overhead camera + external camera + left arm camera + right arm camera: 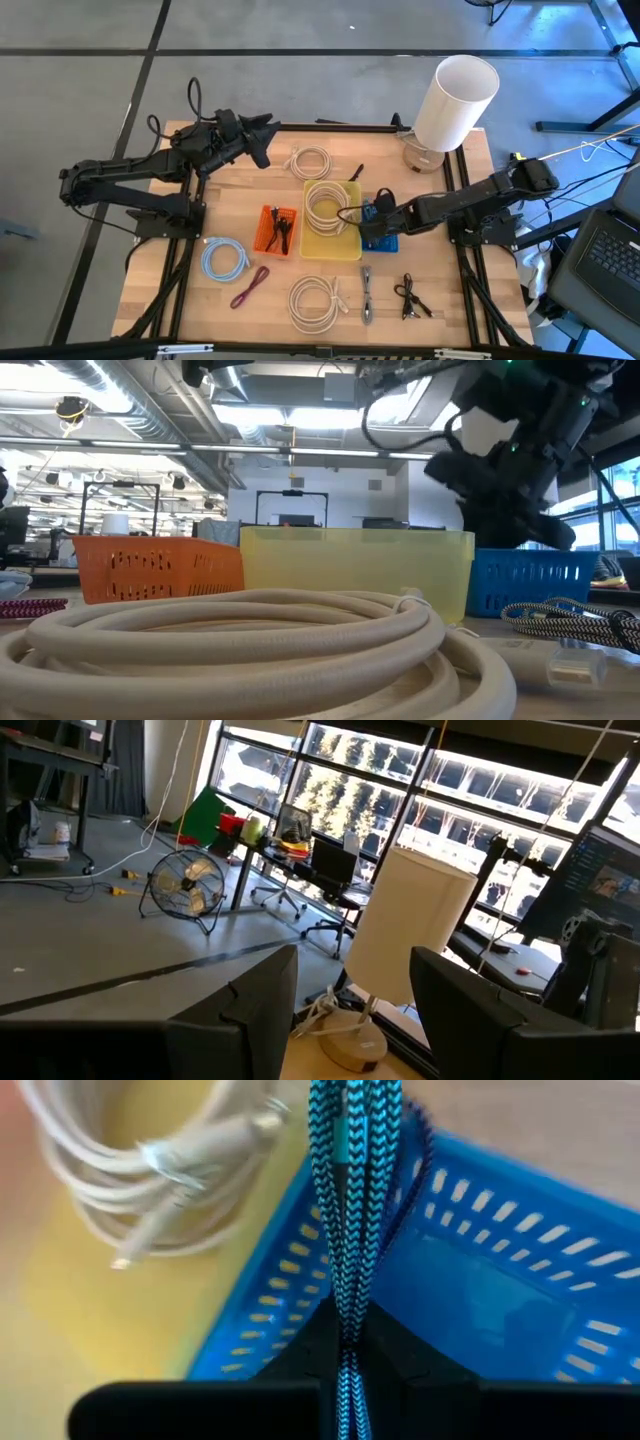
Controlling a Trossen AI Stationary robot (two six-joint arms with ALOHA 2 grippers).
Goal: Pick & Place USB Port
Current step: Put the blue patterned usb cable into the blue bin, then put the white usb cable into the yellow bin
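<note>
The right gripper (378, 212) hangs over the blue basket (380, 240), at the edge where that basket meets the yellow basket (331, 245). Its fingers (300, 1355) are pressed together on a blue braided USB cable (352, 1200), whose strands run up out of the fingers in the right wrist view, over the blue basket's slotted wall. Beside it in that view, a white coiled cable (150, 1170) lies in the yellow basket.

The left gripper (262, 140) waits well apart at the far left part of the wooden surface (450, 300), raised off it, its fingers (250, 1010) standing apart with nothing between them. Past them the left wrist view shows a white cylindrical lamp (405, 945) on its wooden base at the far right corner of the surface.

From above, an orange basket (277, 230) with dark cables in it stands just left of the yellow basket, the three baskets lined up across the middle. A cream coil (310, 160) lies beyond them. On the near side sit a light blue coiled cable (224, 260), a maroon cable (250, 286), a large cream coil (316, 302), a grey braided cable (367, 292) and a black cable (410, 297).

In the low view the large cream coil fills the foreground, with the three baskets behind it and the right arm above the blue one.
</note>
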